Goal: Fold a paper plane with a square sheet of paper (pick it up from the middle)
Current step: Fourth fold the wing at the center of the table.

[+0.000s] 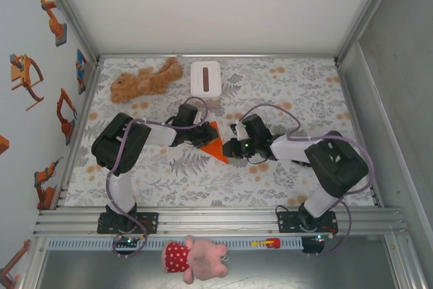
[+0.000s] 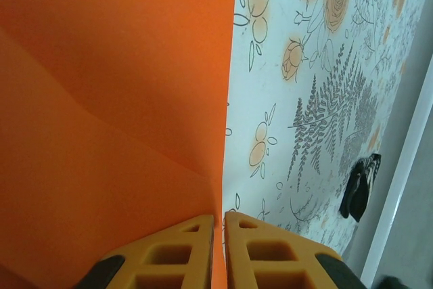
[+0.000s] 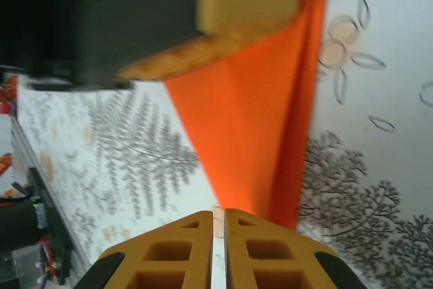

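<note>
Orange paper [image 1: 214,141] is held up between the two hands near the middle of the table [image 1: 284,86], folded into a wedge that narrows towards the right hand [image 1: 230,148]. Its wider end is met by the left hand [image 1: 203,135].

From the left wrist, the paper [image 2: 101,133] is seen spread ahead of the left hand [image 2: 218,218] and off to its left, with a diagonal crease across it. Its straight right edge runs down into the slit between the fingers [image 2: 179,252]. These are drawn almost together, and the paper is pinched at that edge.

From the right wrist, the paper [image 3: 250,133] is seen as a long point tapering down to the right hand [image 3: 218,216]. The fingers [image 3: 176,248] of this hand are closed to a thin slit. The paper's tip reaches the fingertips, but whether it is gripped between them cannot be told. Beyond the right hand, at the far end of the paper, a yellow finger of the left hand is pressed against the sheet.

Past both hands, a white box [image 1: 205,79] stands on the table, and a brown bear [image 1: 145,79] lies just left of it. Behind the hands, off the table, a pink toy [image 1: 196,258] lies by the arm bases.
</note>
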You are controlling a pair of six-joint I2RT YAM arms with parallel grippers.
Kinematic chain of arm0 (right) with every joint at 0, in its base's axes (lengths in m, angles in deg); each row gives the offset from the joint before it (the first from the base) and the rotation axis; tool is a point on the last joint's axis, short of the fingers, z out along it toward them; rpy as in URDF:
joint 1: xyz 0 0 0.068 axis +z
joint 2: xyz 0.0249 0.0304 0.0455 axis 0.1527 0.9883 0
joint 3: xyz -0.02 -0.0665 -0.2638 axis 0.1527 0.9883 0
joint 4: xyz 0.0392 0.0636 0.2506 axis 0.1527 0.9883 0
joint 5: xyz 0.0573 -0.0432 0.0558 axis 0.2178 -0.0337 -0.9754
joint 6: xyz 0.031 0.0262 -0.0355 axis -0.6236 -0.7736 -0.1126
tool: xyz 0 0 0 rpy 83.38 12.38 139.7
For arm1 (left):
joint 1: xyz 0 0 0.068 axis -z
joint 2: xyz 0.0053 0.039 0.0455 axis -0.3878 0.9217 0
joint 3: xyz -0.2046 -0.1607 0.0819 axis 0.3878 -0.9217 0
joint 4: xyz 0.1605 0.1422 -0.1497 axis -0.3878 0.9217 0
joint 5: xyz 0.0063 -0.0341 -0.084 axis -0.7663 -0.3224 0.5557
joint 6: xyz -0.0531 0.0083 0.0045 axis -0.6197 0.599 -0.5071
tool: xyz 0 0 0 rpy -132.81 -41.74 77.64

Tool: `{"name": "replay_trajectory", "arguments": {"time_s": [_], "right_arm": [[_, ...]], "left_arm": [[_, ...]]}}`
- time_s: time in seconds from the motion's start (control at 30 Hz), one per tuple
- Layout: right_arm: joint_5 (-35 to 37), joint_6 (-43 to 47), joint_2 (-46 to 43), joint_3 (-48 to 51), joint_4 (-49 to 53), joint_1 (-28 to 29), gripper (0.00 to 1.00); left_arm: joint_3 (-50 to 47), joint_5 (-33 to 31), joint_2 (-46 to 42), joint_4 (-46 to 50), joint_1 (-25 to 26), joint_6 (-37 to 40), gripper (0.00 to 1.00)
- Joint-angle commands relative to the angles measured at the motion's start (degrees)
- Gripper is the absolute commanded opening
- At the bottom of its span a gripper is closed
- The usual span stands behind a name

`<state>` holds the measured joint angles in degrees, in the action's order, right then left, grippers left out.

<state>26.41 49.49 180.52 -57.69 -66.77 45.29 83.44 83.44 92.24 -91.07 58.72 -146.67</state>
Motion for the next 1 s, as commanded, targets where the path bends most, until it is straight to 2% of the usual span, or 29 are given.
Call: {"name": "replay_trajectory", "arguments": {"time_s": [0.0, 0.13, 0.3, 0.5, 0.97], "right_arm": [[4.7, -0.8, -4.9, -0.5, 0.4, -0.4, 0.13], [7.3, -0.7, -5.6, -0.3, 1.7, -0.5, 0.13], [2.8, -0.7, -2.1, -1.7, 0.6, -0.1, 0.11], [0.8, -0.7, 3.8, -4.9, 0.5, 1.4, 0.08], [3.3, -1.4, 8.3, -4.8, 0.7, 1.7, 0.07]], "left_arm": [[0.8, -0.6, 1.5, 3.0, -0.5, 2.1, 0.13], [0.9, -0.4, 1.5, 2.8, -0.5, 2.1, 0.13], [1.0, 0.0, 1.3, 2.6, -0.5, 2.1, 0.13], [0.9, 0.6, 1.3, 2.0, -0.5, 2.0, 0.13], [1.0, 3.4, -0.5, -1.0, -0.5, 2.1, 0.15]]}}
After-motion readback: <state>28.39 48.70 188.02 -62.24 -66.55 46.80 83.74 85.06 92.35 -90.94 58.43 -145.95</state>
